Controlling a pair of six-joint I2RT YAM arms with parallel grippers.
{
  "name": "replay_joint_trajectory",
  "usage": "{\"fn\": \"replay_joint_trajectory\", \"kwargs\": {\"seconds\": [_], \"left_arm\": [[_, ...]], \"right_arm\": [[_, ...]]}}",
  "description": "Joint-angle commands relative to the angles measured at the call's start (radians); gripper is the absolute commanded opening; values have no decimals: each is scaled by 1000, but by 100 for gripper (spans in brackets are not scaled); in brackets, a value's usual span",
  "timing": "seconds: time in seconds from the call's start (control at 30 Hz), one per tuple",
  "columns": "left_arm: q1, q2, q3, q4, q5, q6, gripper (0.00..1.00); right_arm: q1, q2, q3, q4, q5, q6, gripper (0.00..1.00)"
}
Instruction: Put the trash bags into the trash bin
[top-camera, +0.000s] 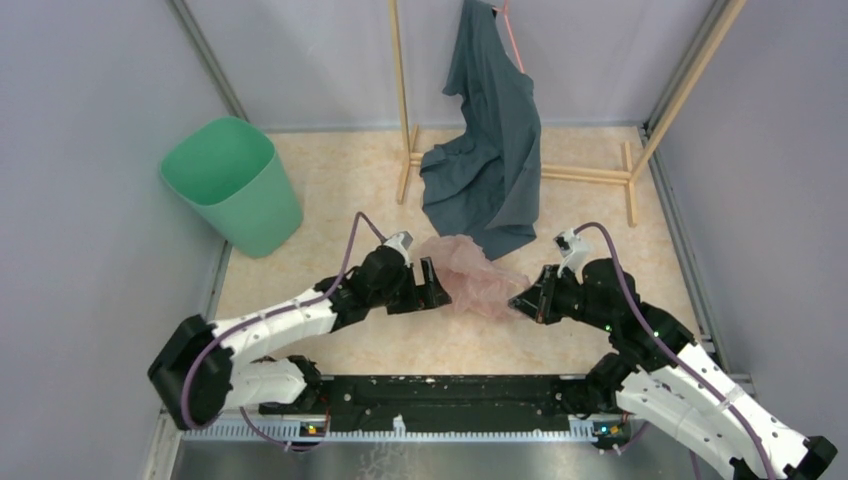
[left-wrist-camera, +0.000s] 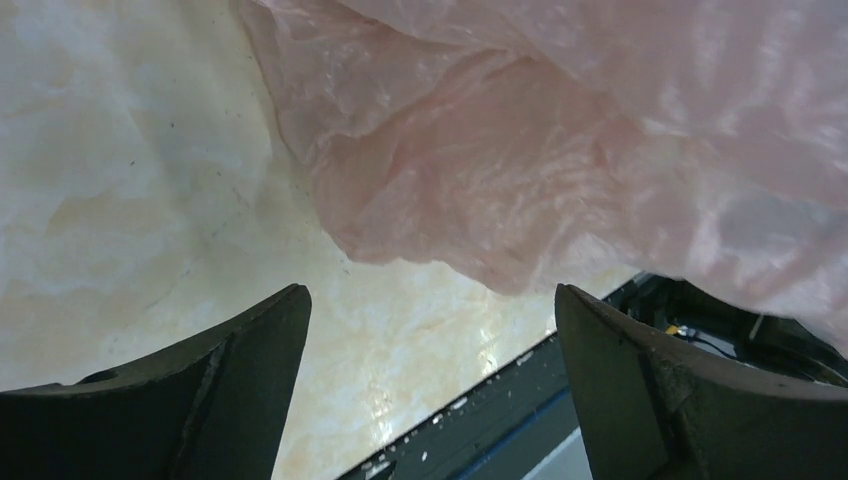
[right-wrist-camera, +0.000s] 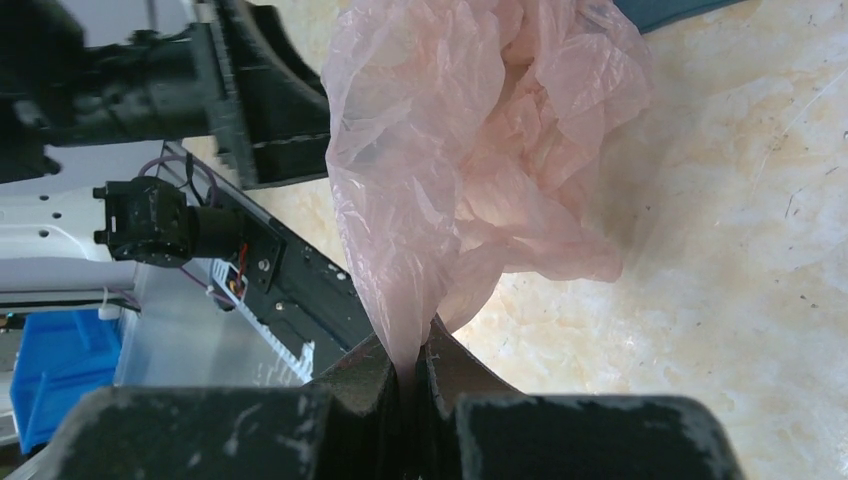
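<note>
Pink film of the trash bags (right-wrist-camera: 480, 150) takes up the upper middle of my right wrist view and hides whatever lies behind it. My right claw (right-wrist-camera: 412, 365) is pinching one fold. My left claw (left-wrist-camera: 428, 292) is spread, the bag just ahead. A teal garment (top-camera: 490, 160) hangs just behind at 12 o'clock. The trash bin (top-camera: 235, 185) stands well apart at 10 o'clock, at the table (top-camera: 330, 190) edge.

Left arm (top-camera: 270, 325) and right arm (top-camera: 700, 395) are the same build: chunky white shells dotted with small dark screw holes, plus black joints. Left gripper (top-camera: 443, 284) and right gripper (top-camera: 514, 300) are all black. A purple cable (top-camera: 352, 240) arcs off each arm to a white wrist module (top-camera: 398, 242), at the end away from the black base rail (top-camera: 440, 400). Fingers (left-wrist-camera: 650, 380) are matte dark wedges, a bit scuffed.
</note>
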Motion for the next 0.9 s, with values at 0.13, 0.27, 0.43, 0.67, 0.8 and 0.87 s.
{"fn": "replay_joint_trajectory", "kwargs": {"seconds": [0.13, 0.27, 0.43, 0.67, 0.8, 0.87], "left_arm": [[0, 280, 59, 269, 27, -56, 94], [1, 328, 30, 336, 15, -80, 72], [22, 329, 59, 266, -63, -43, 13], [38, 85, 127, -60, -241, 36, 0], [39, -141, 196, -334, -360, 58, 0], [39, -246, 246, -464, -406, 63, 0]], "right_arm": [[-6, -6, 10, 49, -15, 4, 2], [-6, -5, 1, 55, -14, 0, 2], [-7, -1, -11, 60, -19, -5, 2], [-6, -8, 12, 9, 31, -29, 2], [-6, -12, -4, 12, 61, -21, 3], [-7, -13, -18, 28, 78, -13, 4]]}}
